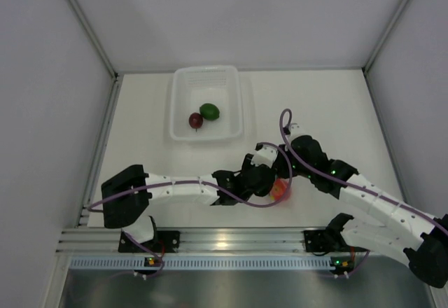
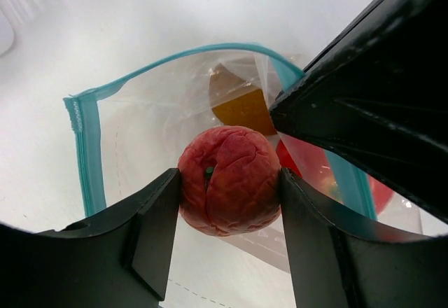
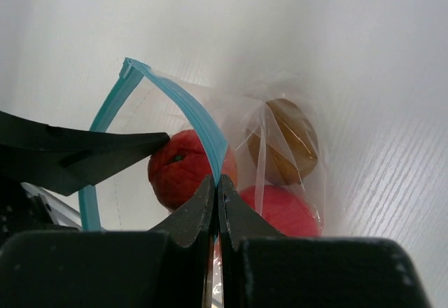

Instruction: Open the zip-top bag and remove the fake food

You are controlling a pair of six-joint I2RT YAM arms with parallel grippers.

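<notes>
The zip-top bag (image 1: pixel 283 192) lies open on the table between both grippers, its teal zip strip (image 2: pixel 85 147) forming a wide mouth. My left gripper (image 2: pixel 229 189) reaches into the mouth and is shut on a wrinkled reddish-orange fruit (image 2: pixel 227 182). My right gripper (image 3: pixel 217 182) is shut on the upper zip strip (image 3: pixel 183 96) and holds it raised. Inside the bag lie a smooth red fruit (image 3: pixel 281 210) and a brownish-orange fruit (image 3: pixel 287 140). The held fruit also shows in the right wrist view (image 3: pixel 178 171). A green fruit (image 1: pixel 209 111) and a dark maroon fruit (image 1: pixel 196 120) lie in the tub.
The translucent white tub (image 1: pixel 206 70) stands at the back, left of centre. White walls close the table on the left, right and far sides. A metal rail (image 1: pixel 224 241) with both arm bases runs along the near edge.
</notes>
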